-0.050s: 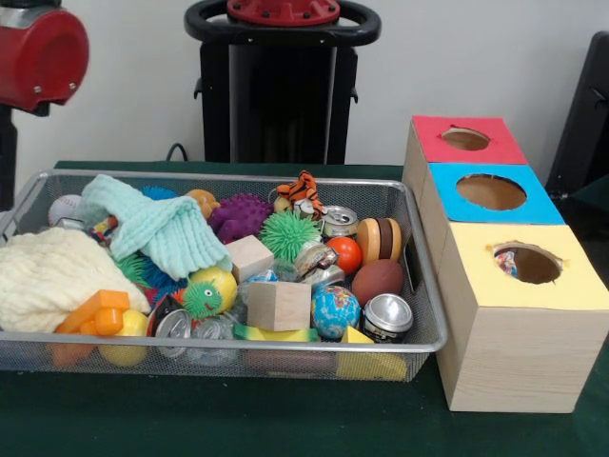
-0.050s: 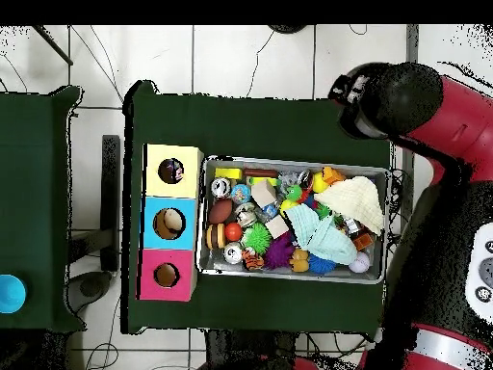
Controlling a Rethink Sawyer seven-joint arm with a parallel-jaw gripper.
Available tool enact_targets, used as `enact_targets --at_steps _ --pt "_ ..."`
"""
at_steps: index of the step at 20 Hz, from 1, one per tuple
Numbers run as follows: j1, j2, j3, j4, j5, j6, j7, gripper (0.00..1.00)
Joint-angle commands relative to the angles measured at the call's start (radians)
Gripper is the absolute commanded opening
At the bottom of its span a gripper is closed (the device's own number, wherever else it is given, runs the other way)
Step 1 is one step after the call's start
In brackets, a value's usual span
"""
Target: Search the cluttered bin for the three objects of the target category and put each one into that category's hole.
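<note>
Lies heaped in a silver wire-mesh bin [image 1: 425, 286], back toward the robot's base from the claw [image 2: 347, 92] and a little to its left. Holds a folded mint-green knitted cloth [image 1: 162, 228] and a cream knitted cloth [image 1: 52, 276] at the end nearest the claw. Farther from the claw: a purple spiky rubber ball [image 1: 240, 217], a green spiky rubber ball [image 1: 288, 235], a striped orange tiger toy [image 1: 302, 190], two plain wooden cubes [image 1: 279, 305], a small smooth orange ball [image 1: 346, 253], a brown football-shaped ball [image 1: 378, 281], a globe-printed ball [image 1: 335, 310] and a silver-topped tin can [image 1: 387, 316].

Stands just beside the bin's end farthest from the claw: a long wooden box [image 1: 495, 352] with a red-topped hole [image 1: 465, 139], a blue-topped hole [image 1: 491, 192] and a yellow-topped hole [image 1: 528, 264]. Shows something colourful inside the yellow-topped hole; the other two look bare.

Shows only a red arm segment [image 1: 38, 48] and part of the arm's black end in the front view. Shows the arm's black end from overhead, outside the bin's corner; cannot tell whether the claw is wide or narrow.
</note>
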Motion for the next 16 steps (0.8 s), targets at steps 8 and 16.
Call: enact_targets --at_steps 8,16 --pt "-0.016 0.023 0.189 0.21 -0.057 -0.038 -0.18 0.0" --pt "-0.036 0.048 0.245 0.269 -0.055 -0.121 -0.138 0.0"
